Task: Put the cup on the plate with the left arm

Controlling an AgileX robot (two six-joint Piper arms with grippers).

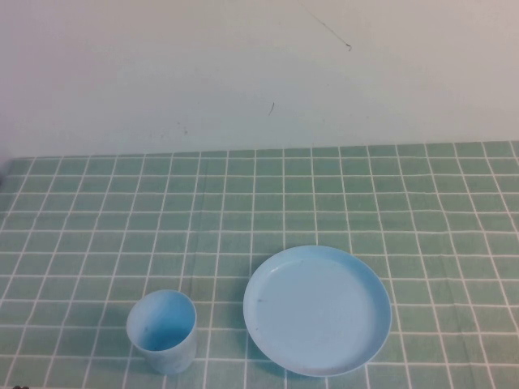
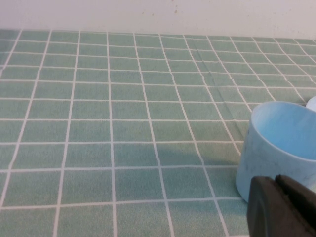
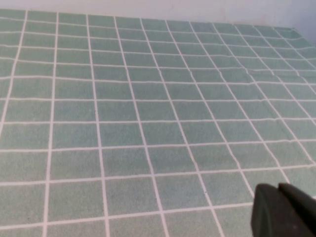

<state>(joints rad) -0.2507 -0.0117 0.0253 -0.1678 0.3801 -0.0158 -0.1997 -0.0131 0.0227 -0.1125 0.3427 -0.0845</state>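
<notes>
The light blue cup [image 1: 162,331] stands upright on the green checked cloth near the table's front, left of the round light blue plate [image 1: 318,309], with a small gap between them. Neither arm shows in the high view. In the left wrist view my left gripper [image 2: 275,179] is shut and empty, well above the cloth just short of the cup [image 2: 276,148], and a sliver of the plate [image 2: 312,102] shows beyond the cup. In the right wrist view my right gripper [image 3: 278,187] is shut and empty over bare cloth.
The green checked tablecloth [image 1: 259,211] covers the table up to a white wall [image 1: 243,65] at the back. A fold line in the cloth [image 2: 217,94] runs away from the cup.
</notes>
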